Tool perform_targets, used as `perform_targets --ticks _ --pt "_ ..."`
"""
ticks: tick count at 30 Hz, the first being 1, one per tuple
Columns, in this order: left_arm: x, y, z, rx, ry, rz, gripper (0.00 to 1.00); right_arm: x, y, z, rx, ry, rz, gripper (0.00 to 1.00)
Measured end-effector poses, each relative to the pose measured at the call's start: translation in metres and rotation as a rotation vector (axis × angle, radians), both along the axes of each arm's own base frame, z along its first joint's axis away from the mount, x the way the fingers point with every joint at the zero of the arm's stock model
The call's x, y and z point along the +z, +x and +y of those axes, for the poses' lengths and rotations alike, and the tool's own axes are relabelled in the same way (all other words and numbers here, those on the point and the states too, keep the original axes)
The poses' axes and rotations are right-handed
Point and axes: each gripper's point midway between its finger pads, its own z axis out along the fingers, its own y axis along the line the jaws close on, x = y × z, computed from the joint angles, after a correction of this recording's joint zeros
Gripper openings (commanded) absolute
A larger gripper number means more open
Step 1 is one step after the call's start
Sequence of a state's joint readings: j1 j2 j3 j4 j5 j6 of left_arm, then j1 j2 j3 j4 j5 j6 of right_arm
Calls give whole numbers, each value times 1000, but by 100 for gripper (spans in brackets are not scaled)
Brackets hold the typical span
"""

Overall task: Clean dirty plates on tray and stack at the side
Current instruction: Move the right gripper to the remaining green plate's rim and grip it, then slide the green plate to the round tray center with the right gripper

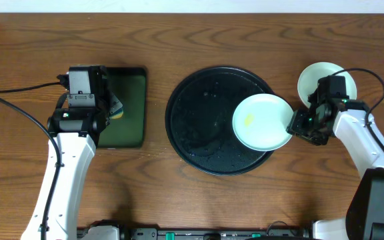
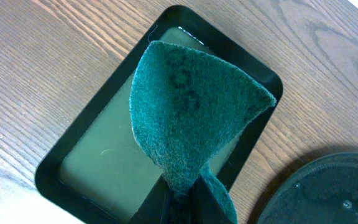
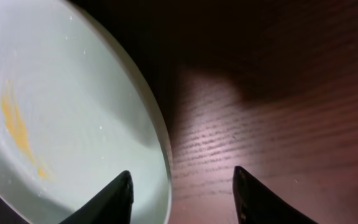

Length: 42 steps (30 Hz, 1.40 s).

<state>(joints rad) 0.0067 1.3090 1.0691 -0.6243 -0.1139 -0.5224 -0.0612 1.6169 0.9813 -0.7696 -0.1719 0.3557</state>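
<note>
A round, shallow, pale-mint plate (image 1: 262, 121) with a yellow smear lies on the black, droplet-speckled tray (image 1: 199, 120). It overhangs the side nearest the right pincer (image 1: 297, 123), whose parted fingers straddle its rim. Behind that pincer a second plate (image 1: 315, 77) sits on the wooden table (image 1: 179, 40). The left pincer (image 2: 182, 199) is clamped on a fuzzy green scouring pad (image 2: 191, 106), with a rectangular dark tray (image 1: 129, 127) of what looks like greenish liquid below it.
</note>
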Motion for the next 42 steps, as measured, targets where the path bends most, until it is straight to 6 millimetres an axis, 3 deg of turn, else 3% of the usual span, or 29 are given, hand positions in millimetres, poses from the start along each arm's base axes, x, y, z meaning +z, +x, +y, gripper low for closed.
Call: perform_targets --ticks 9,15,19,22,24,27,35,42 --pt "0 0 -1 -2 -3 0 8 0 27 -8 -8 -41 -112 51" --pt "0 0 -1 -2 -3 0 8 -12 27 -10 -8 -59 -83 49" --pt "0 1 -1 -2 -3 -2 8 -12 28 -7 9 -64 -88 33" --pt "1 1 -1 -2 -3 -4 7 -12 28 -5 20 -68 -89 9" --pt "1 1 -1 -2 -3 -4 8 -12 28 -3 26 -64 -91 2" --pt "1 1 -1 -2 -3 -5 8 -12 28 3 37 -50 -92 1" --pt "1 1 -1 -2 -3 -5 7 -6 31 46 140 23 -116 1" --pt "1 1 -1 -2 -3 -5 7 27 58 102 256 79 -240 1"
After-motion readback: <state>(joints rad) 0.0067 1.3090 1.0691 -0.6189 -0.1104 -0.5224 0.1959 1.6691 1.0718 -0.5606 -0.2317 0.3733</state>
